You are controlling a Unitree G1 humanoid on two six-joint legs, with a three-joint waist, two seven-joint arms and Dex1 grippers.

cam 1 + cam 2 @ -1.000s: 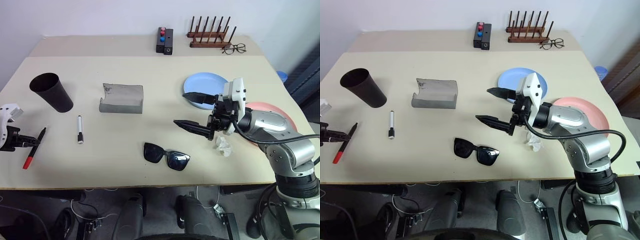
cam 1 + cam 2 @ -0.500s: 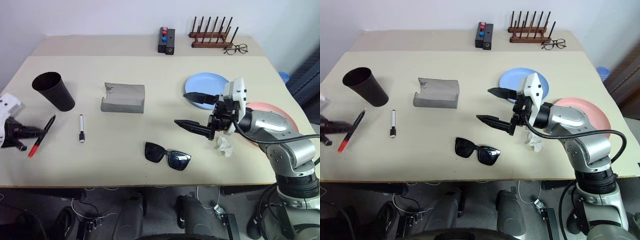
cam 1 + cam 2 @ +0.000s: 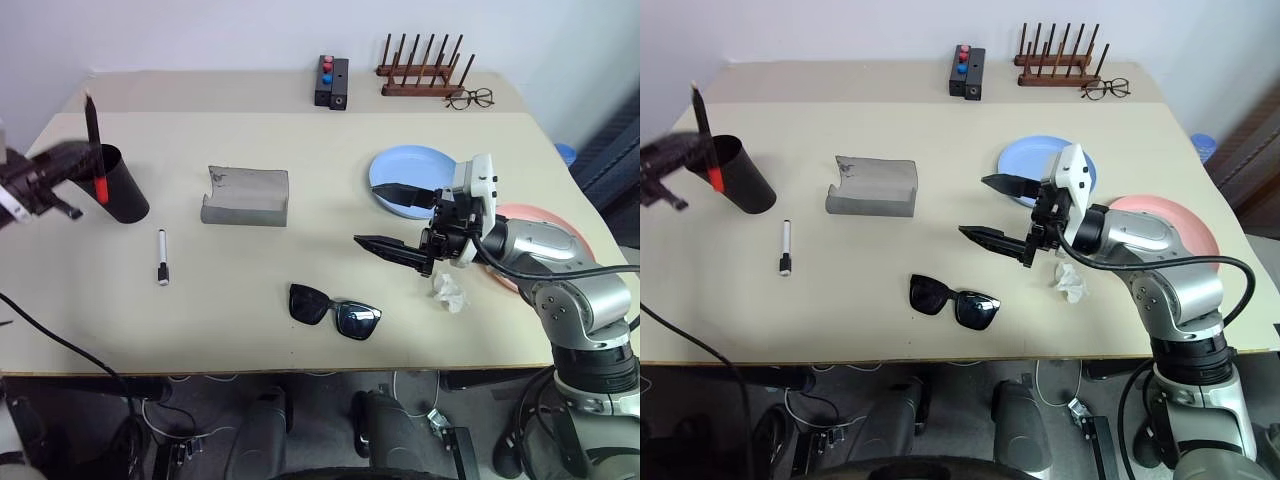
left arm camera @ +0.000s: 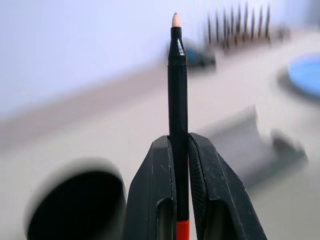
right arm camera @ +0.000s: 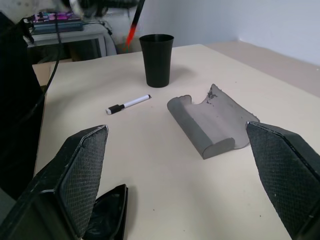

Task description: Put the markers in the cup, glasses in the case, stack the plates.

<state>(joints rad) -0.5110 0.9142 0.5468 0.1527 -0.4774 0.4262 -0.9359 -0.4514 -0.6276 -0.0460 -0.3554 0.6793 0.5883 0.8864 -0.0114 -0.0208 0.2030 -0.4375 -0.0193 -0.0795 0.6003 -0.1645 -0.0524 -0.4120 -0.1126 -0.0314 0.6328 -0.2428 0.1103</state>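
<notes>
Two black fingers of my left gripper [image 4: 181, 150] clamp the slim red-and-black marker [image 4: 178, 107] upright at the tall black tapered cup's [image 3: 113, 184] nine o'clock, while my right gripper [image 3: 395, 217] hangs open.

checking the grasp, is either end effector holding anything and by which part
The left end effector is shut on the red marker, gripping its middle. The right end effector is open and empty.

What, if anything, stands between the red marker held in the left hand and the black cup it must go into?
Nothing visible does. The left hand holds the red marker upright just beside the cup, whose open mouth looks unobstructed.
</notes>
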